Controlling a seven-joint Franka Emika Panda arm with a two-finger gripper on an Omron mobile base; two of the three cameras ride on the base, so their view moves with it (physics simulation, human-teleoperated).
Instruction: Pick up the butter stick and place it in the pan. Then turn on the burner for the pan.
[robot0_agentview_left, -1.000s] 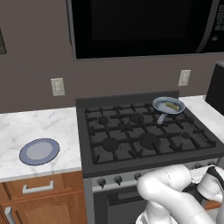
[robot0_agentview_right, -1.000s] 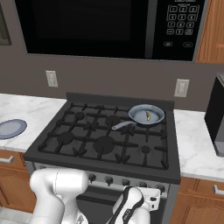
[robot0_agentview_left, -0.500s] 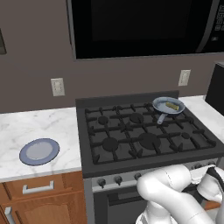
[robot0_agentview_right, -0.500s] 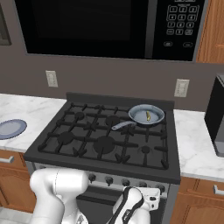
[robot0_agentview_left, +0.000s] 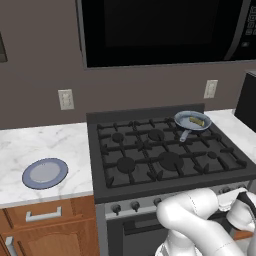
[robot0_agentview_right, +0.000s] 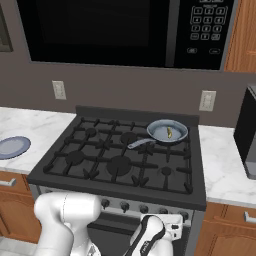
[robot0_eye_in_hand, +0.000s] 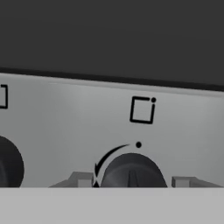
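The small yellowish butter stick (robot0_agentview_left: 196, 120) (robot0_agentview_right: 169, 132) lies inside the pan (robot0_agentview_left: 184, 119) (robot0_agentview_right: 157, 132), which sits on the stove's back right burner with its light grey handle pointing forward and left. My gripper (robot0_eye_in_hand: 132, 180) is low at the stove's front panel, and its hand shows under the right end of the panel in the right base view. In the hand view its two fingertips (robot0_eye_in_hand: 81, 179) stand on either side of a dark round knob (robot0_eye_in_hand: 131, 168), with a narrow gap on each side. A square burner icon (robot0_eye_in_hand: 142, 109) is printed above that knob.
A blue plate (robot0_agentview_left: 45, 173) (robot0_agentview_right: 11, 147) rests on the marble counter left of the stove. A dark appliance (robot0_agentview_right: 247, 140) stands on the right counter. Another knob (robot0_eye_in_hand: 8, 168) sits to the left on the panel. A microwave (robot0_agentview_right: 125, 30) hangs above the stove.
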